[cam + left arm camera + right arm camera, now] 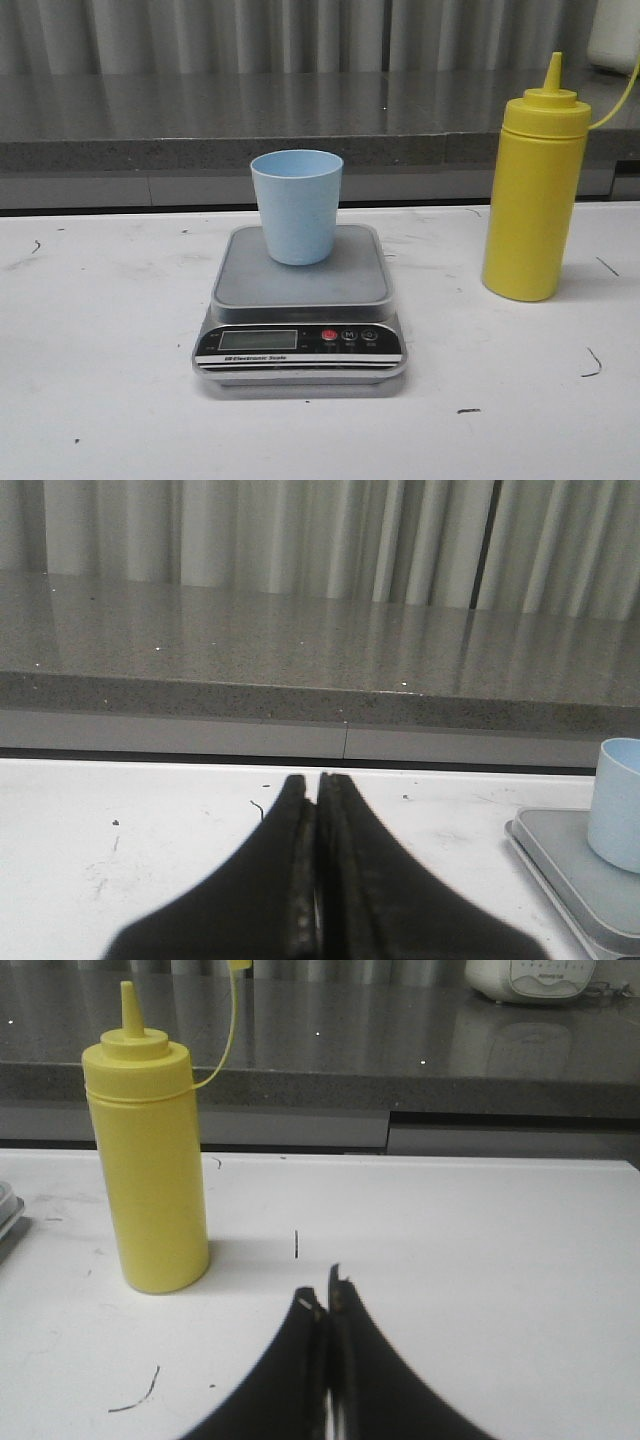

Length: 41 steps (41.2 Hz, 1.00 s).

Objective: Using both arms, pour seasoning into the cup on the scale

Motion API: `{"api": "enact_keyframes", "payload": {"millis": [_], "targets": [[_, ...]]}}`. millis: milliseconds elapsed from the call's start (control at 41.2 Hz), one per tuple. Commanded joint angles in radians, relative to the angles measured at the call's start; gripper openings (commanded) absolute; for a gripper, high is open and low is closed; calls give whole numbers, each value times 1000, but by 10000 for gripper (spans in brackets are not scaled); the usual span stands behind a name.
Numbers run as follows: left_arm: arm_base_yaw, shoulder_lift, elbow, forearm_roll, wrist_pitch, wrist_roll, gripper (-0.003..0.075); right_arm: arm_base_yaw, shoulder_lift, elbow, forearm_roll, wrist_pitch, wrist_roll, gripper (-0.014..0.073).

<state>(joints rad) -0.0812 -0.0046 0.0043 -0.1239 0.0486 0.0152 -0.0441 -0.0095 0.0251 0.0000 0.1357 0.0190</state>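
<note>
Your cup (296, 206) sits on the scale (300, 300) ready for weighing, bottle (531, 195) right of it, both arms' fingers (300, 880) closed, empty.

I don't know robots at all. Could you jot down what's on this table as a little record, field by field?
Cup: small pale blue plastic tumbler, upright on the scale's platform
Scale: flat silver-grey digital kitchen scale, middle of the white table, display facing the camera
Seasoning: tall yellow plastic squeeze bottle, upright to the right of the scale, apart from it, cap off and hanging on its strap
Left gripper: shut, empty, high over the table left of the scale
Right gripper: shut, empty, near the bottle, not touching it
</note>
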Motion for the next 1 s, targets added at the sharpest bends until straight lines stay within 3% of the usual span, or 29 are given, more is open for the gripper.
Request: {"api": "enact_keyframes", "payload": {"millis": [0, 972], "targets": [[2, -17, 24, -6, -73, -7, -20, -7, -18, -4, 0, -124, -6, -117], [2, -17, 24, -6, -73, -7, -20, 40, -18, -4, 32, -127, -6, -117]]}}
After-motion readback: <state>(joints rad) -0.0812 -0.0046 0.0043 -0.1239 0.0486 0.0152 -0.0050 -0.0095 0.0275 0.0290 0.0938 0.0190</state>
